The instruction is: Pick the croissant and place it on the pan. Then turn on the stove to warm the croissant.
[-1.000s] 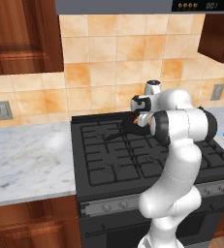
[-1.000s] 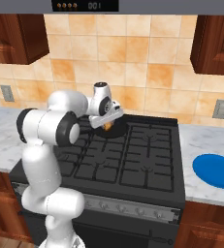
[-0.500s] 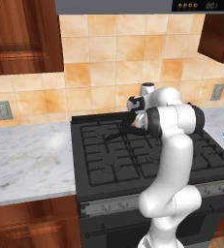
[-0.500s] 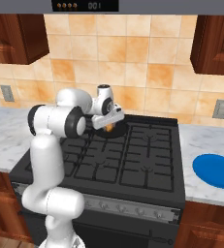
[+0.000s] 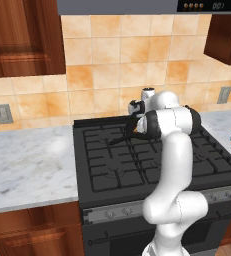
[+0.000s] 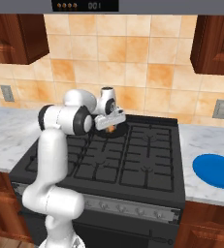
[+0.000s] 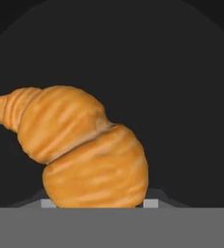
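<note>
The gripper [image 6: 112,127], clamped on the croissant [image 7: 84,150], hangs over the pan [image 7: 181,72]; the placing step seems nearly complete, needing only lowering and release.

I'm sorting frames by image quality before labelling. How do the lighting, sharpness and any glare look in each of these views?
Left base view: even, soft light, a pale sheen on the marble counter, edges slightly soft. Right base view: similarly flat light, the blue plate crisp, no harsh glare. Hand view: the croissant is bright and close, faintly blurred, against the dark pan, which shows little detail.
</note>
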{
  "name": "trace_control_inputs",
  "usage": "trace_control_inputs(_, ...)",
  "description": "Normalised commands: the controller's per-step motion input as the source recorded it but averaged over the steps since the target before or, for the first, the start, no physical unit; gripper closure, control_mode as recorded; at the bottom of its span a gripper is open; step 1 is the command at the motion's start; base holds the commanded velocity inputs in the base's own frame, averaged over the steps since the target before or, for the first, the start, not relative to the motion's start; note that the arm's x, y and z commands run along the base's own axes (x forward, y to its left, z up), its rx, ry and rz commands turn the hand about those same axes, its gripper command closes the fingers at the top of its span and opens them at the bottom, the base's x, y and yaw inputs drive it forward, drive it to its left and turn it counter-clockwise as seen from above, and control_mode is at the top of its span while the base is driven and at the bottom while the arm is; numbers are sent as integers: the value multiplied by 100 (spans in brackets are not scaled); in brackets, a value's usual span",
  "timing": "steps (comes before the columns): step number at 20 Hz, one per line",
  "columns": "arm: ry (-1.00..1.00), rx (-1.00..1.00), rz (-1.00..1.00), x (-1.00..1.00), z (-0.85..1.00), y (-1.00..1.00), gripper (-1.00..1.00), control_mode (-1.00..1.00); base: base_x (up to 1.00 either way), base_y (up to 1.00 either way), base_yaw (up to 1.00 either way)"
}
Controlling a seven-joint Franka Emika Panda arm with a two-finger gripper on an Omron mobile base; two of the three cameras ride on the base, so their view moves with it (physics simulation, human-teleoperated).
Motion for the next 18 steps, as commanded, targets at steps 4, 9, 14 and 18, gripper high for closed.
trace_control_inputs(4, 4, 0, 0, 26, -20, 0, 100, -100, 0, 0, 0)
trace_control_inputs(9, 2, 0, 0, 14, -6, 7, -100, -100, 0, 0, 0)
trace_control_inputs(14, -23, 0, -3, -25, 0, 0, -100, -100, 0, 0, 0)
trace_control_inputs(18, -41, 0, -8, -47, 5, 0, -100, -100, 0, 0, 0)
